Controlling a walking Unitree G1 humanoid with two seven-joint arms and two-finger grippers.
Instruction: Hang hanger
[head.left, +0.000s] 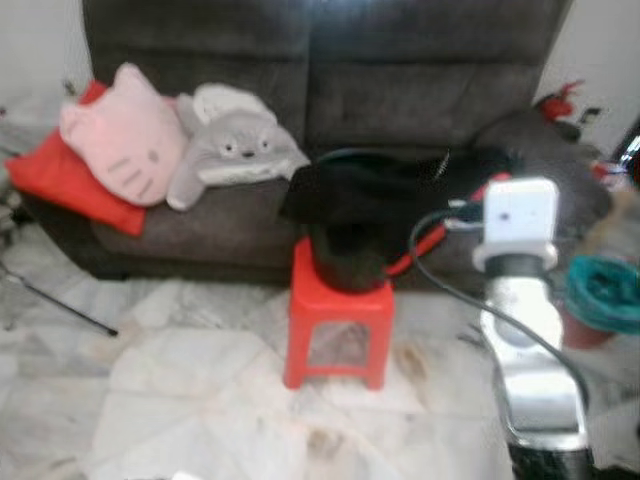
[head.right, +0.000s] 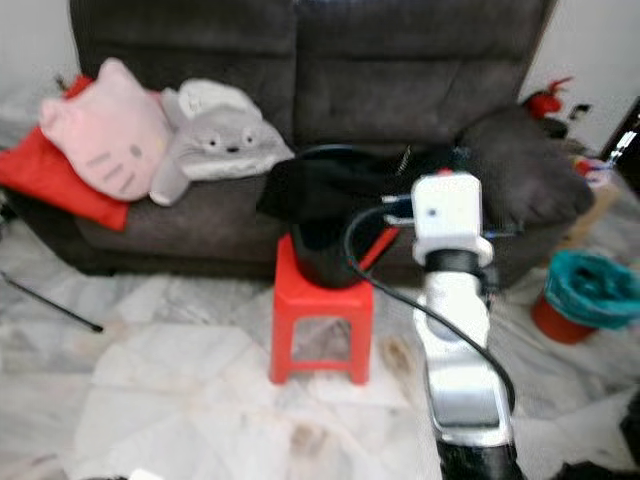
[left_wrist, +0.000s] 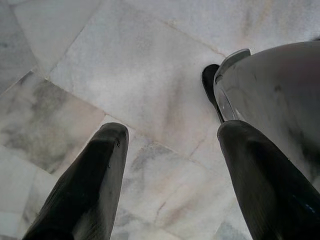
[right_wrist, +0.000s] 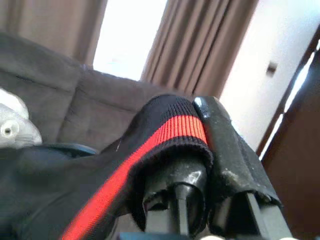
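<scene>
A black garment (head.left: 370, 195) with a red stripe (head.left: 432, 240) lies draped over a dark tub (head.left: 348, 262) on a red plastic stool (head.left: 338, 325) in front of the sofa. My right arm (head.left: 525, 340) reaches up toward it, its white wrist camera box (head.left: 520, 215) beside the cloth. In the right wrist view my right gripper (right_wrist: 202, 112) is shut on the garment's black and red ribbed edge (right_wrist: 172, 130), which wraps over one finger. My left gripper (left_wrist: 172, 132) hangs open above the marble floor, holding nothing. I cannot make out a hanger.
A dark grey sofa (head.left: 400, 80) holds a pink cat cushion (head.left: 125, 140), a grey plush (head.left: 235, 145) and a red cushion (head.left: 70, 180). A red bin with teal lining (head.left: 600, 300) stands at the right. A thin black rod (head.left: 60, 300) lies on the floor at the left.
</scene>
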